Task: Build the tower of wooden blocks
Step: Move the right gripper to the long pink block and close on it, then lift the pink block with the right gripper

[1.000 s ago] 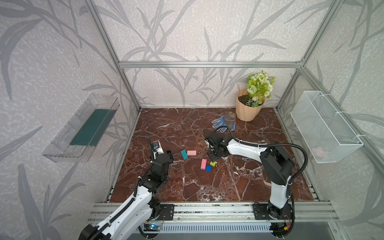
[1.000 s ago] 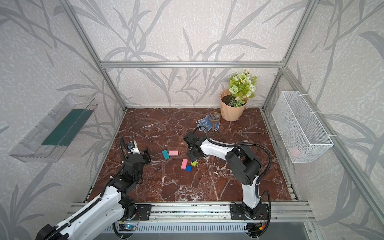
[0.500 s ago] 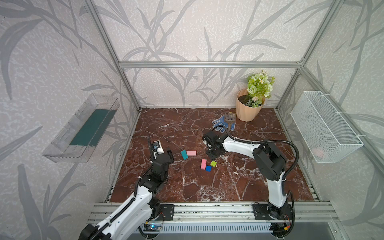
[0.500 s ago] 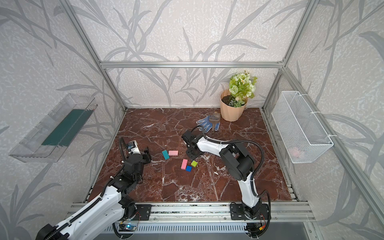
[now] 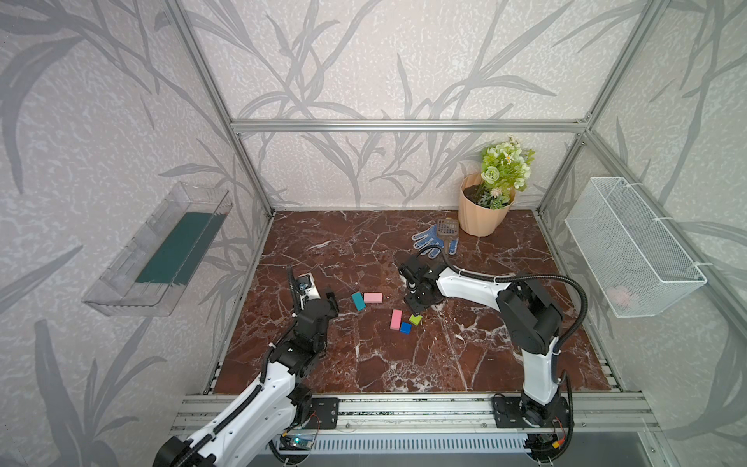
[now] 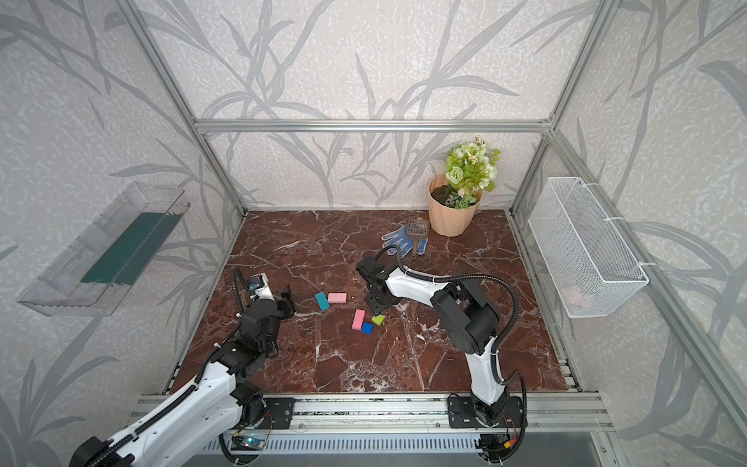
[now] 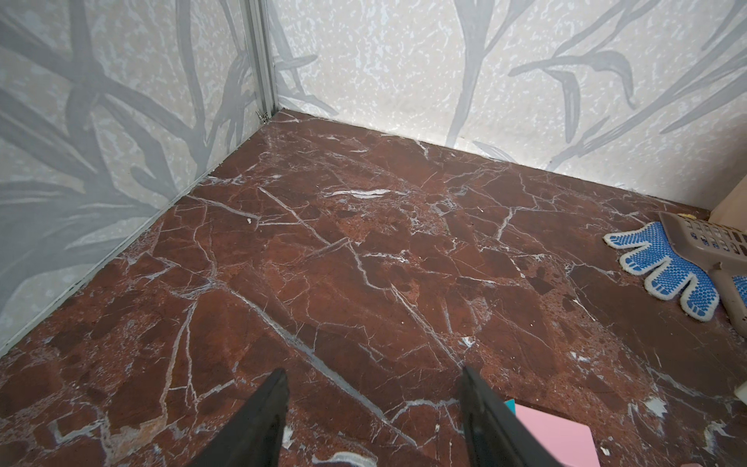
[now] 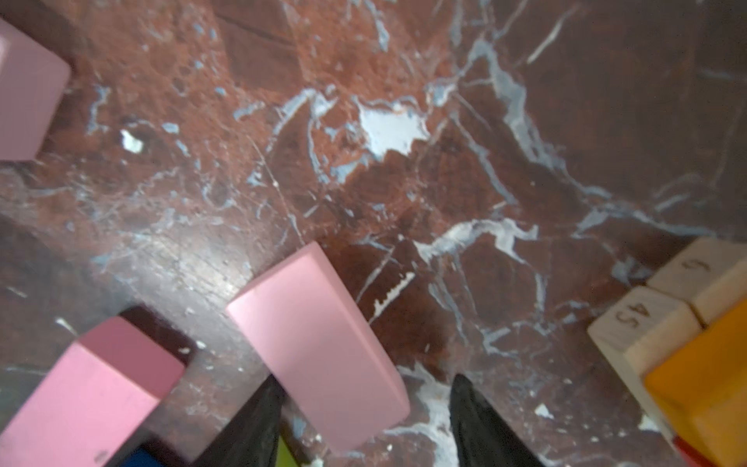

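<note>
While hovering low among the wood blocks (image 5: pixel 396 319) near the middle of the marble floor (image 5: pixel 343 242), straddling a pink block (image 8: pixel 319 343) with the right gripper (image 8: pixel 368 380), jaws parted: sitting close to it with one finger (image 8: pixel 258 420), leaving a gap on the other side, so gripping nothing yet. Sharing that spot with a green cube (image 5: pixel 415 320), a blue cube (image 5: pixel 405 328) and a second pink block (image 8: pixel 89 388), all just beside the fingertips. Hiding the tan blocks (image 8: pixel 646 323) and an orange block (image 8: pixel 703 384) under the arm in both top views; showing them, touching each other, only at the edge of the right wrist view, probably as the tower's base. Holding the left gripper (image 7: pixel 372 371) slack and empty near a teal block (image 5: pixel 358 301). Judging by this: fetching a pink layer, with no tower risen yet. Calling next for squaring on the block's long sides, closing firmly, lifting clear of the green cube, then carrying across to the tan blocks.
</note>
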